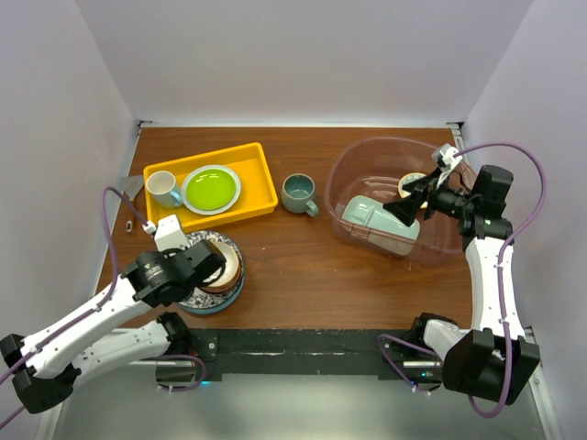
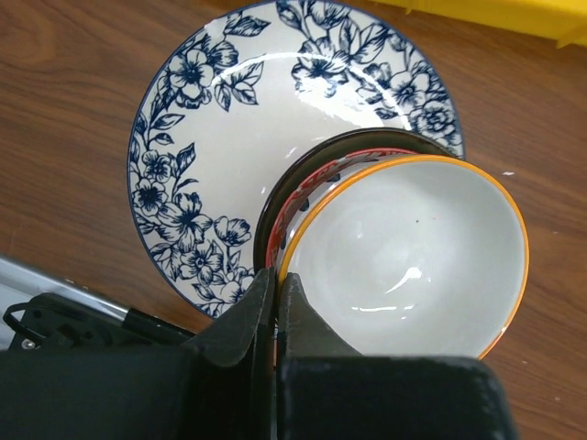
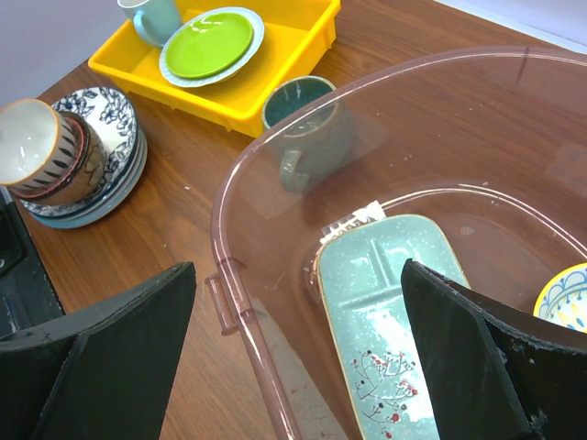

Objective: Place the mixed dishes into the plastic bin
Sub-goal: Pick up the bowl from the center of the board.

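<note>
- left gripper (image 2: 277, 286) is pinched shut on the near rim of the orange-rimmed bowl (image 2: 413, 247); looks like one finger inside, one outside
- that bowl nests in a dark red-patterned bowl (image 2: 307, 174); both sit on the blue-patterned plate (image 2: 220, 110), front-left on the tabletop (image 1: 312, 266), well apart from the plastic bin (image 3: 220, 229)
- handling guess: glazed ceramic, so stiff, slick and chippable; a one-sided rim pinch will let it tilt, so lift slowly; the lower bowl may stick and come along
- right gripper (image 1: 408, 203) is spread wide and empty, hovering over the bin
- in the bin: mint-green tray (image 3: 385, 312), plus a yellow-rimmed bowl (image 3: 564, 298) cut off at the frame edge
- grey-green mug (image 1: 298, 192) stands between the yellow tray (image 1: 261, 174) and the bin; rim or handle is the likely grip
- hidden: how deep the rim sits between the fingers; the arm covers the stack from above; plate count under the blue one is unclear
</note>
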Motion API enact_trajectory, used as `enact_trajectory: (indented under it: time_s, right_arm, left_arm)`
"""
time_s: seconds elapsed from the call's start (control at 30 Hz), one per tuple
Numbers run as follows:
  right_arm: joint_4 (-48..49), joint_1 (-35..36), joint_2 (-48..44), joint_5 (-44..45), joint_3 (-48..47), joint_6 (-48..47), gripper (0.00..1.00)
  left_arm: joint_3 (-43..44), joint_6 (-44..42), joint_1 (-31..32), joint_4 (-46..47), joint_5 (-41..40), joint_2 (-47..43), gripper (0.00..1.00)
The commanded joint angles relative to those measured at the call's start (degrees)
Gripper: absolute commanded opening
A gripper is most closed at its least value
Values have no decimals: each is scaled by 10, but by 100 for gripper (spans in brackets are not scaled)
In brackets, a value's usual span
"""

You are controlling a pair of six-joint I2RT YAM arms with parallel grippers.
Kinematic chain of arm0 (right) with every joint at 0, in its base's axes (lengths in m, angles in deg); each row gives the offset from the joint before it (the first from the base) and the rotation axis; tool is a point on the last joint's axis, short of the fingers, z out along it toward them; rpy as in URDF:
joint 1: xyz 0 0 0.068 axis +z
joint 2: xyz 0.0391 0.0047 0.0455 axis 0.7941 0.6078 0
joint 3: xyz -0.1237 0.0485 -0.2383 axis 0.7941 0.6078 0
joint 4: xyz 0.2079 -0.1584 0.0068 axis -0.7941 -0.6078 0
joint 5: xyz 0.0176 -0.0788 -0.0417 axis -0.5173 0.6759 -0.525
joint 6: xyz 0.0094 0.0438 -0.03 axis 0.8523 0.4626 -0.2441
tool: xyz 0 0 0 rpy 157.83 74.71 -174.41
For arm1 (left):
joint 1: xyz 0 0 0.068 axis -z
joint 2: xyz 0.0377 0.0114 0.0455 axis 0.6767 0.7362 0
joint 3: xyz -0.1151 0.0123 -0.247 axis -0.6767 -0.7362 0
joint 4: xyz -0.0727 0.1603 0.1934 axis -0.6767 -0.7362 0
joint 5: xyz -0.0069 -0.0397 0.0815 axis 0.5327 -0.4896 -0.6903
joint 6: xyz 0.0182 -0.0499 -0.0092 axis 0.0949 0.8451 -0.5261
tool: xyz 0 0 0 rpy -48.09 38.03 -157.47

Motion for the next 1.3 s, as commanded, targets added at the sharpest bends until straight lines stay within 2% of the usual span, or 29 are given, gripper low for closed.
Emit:
enact_trajectory:
  time_s: [0.0, 0.43, 0.77, 1.0, 1.27]
  right_arm:
    - [-4, -1, -4, -6, -23, -10, 98]
    - [-5, -1, -3, -7, -23, -12, 98]
    - [-9, -1, 0, -22, -24, -16, 98]
    - [-14, -1, 5, -35, -25, -20, 98]
    - [-24, 0, 11, -64, -28, -24, 98]
  left_arm:
    - [51, -16, 1, 12, -34, -23, 0]
    - [103, -127, 1, 105, -28, -59, 0]
    - [106, -212, 1, 243, 43, -60, 0]
    - [106, -282, 1, 354, 100, -28, 0]
    - [98, -313, 2, 484, 167, 43, 0]
